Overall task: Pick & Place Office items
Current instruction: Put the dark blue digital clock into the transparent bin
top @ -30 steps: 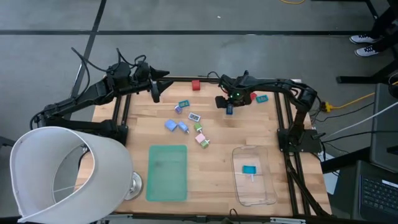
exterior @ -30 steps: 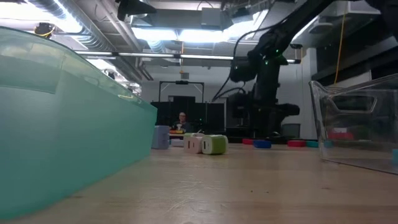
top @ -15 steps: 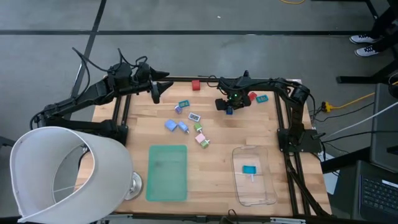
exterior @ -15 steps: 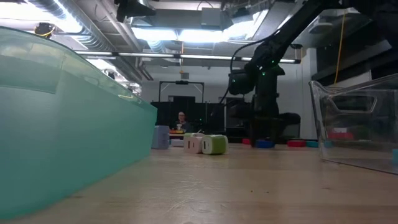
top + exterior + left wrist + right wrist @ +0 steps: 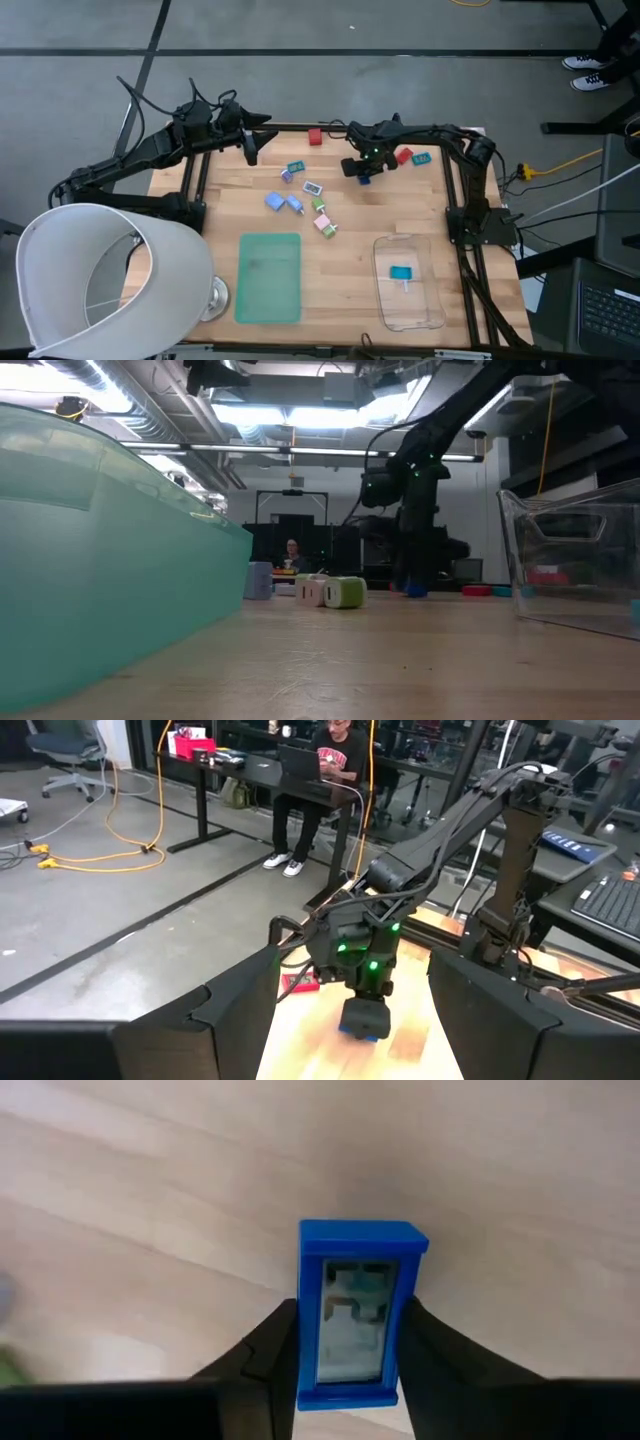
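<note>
Jaws first, left to right. We see the left gripper (image 5: 250, 152) waiting over the table's far left corner; whether its two dark fingers are apart or together we cannot tell from above, though in its own wrist view they sit wide at the frame edges with nothing between them, so we judge them apart and empty.

Further right, the right gripper (image 5: 362, 173) has its jaws clamped on a small blue rectangular block with a pale printed face (image 5: 358, 1314). One dark finger (image 5: 262, 1358) presses each long side, so the block sits square between them, label facing the wrist camera, pale wood below it. We judge this grip on the flat sides is chosen because the hard, smooth plastic faces give the pads flat contact.

Left of these jaws, well apart, lie the other office items: blue, teal, light green and pink blocky pieces (image 5: 302, 194) scattered on the bare wood. Just beyond the jaws, to their right, sit a red piece (image 5: 405, 155) and a teal one (image 5: 421, 158).

Nearer than the jaws are a green rectangular bin (image 5: 269, 277) and a clear, thin-walled plastic rectangular tray (image 5: 432, 305) with one teal piece (image 5: 401, 273) inside, likely the drop spot.
</note>
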Available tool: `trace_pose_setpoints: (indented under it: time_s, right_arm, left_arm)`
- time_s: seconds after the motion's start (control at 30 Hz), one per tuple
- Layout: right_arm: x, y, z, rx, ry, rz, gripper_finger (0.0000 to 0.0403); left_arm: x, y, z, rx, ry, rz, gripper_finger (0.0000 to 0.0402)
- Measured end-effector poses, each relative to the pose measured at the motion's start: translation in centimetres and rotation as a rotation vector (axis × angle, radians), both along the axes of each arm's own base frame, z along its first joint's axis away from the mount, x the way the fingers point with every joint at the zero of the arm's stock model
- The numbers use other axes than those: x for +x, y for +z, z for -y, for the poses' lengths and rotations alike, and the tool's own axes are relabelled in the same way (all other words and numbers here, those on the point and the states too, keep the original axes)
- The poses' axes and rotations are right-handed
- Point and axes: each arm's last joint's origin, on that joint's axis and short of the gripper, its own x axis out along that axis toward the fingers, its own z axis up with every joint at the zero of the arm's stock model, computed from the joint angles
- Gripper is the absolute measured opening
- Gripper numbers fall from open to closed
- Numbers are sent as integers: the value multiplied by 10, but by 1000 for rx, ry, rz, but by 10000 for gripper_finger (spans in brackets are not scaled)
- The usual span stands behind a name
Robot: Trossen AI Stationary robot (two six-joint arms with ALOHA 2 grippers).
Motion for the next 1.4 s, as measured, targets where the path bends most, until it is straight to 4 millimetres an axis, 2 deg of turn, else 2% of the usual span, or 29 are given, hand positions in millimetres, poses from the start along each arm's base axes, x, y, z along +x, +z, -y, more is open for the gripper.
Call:
trace_pose_setpoints:
  time_s: [0.23, 0.43, 0.53, 0.63, 0.8, 1.0, 1.1, 1.27, 1.4]
  right_arm:
    - [23, 69, 10, -79, 44, 246, 130]
    - [35, 144, 8, -130, 177, 517, 130]
    - [36, 183, -5, -146, 327, 669, 130]
    - [30, 216, -27, -124, 469, 781, 130]
    - [4, 244, -73, -109, 657, 770, 130]
    - [-30, 257, -130, -42, 747, 597, 130]
    - [-39, 257, -161, -7, 746, 537, 130]
    - [-60, 226, -205, 90, 710, 379, 130]
    - [-79, 181, -233, 151, 635, 304, 130]
  left_arm:
    - [0, 0, 0, 0, 0, 0, 251]
    - [0, 0, 0, 1, 3, 0, 251]
    - [0, 0, 0, 1, 3, 0, 251]
    - [0, 0, 0, 1, 4, 0, 251]
    - [0, 0, 0, 1, 4, 0, 251]
    - [0, 0, 0, 1, 4, 0, 251]
    - [0, 0, 0, 1, 4, 0, 251]
    - [0, 0, 0, 0, 4, 0, 251]
    - [0, 0, 0, 0, 1, 0, 251]
